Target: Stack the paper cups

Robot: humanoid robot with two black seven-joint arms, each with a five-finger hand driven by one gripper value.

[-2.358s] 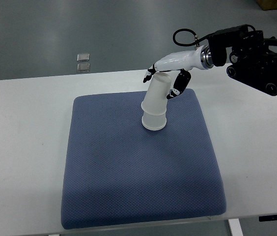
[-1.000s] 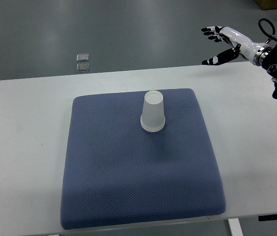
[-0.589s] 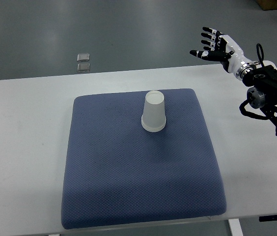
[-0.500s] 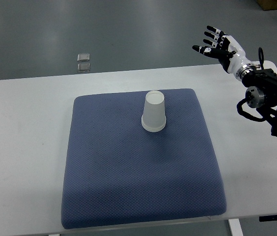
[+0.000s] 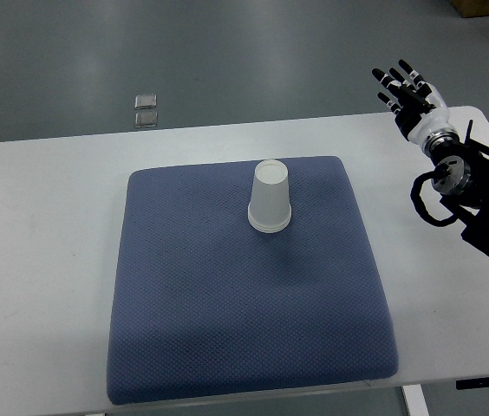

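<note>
Paper cups (image 5: 270, 201) is what the task names, yet I can make out only one white stack, standing mouth-down on the blue cushion (image 5: 227, 312), toward its far edge and a little right of its middle. Whether it is one cup or several nested I cannot tell from above; only the flat base shows on top.

Going from the left: the white table (image 5: 45, 260) lies bare on that side, and beyond its far edge two small square pieces (image 5: 146, 111) sit on the grey floor, with no part in my work that I can see. My left arm does not show at all. Then comes the cushion, which takes up the middle of the tabletop; I judge it is there to give the cups a soft, non-slip footing. The stack stands upright and free, nothing touching it.

At the far right is my right hand (image 5: 407, 91), raised beyond the table's right corner, well apart from the cups. Its fingers are spread wide and straight and hold nothing. The black arm behind it runs off the right edge.

With the stack standing alone and my hand clear and empty, I judge the stacking is done, unless another cup lies out of view.
</note>
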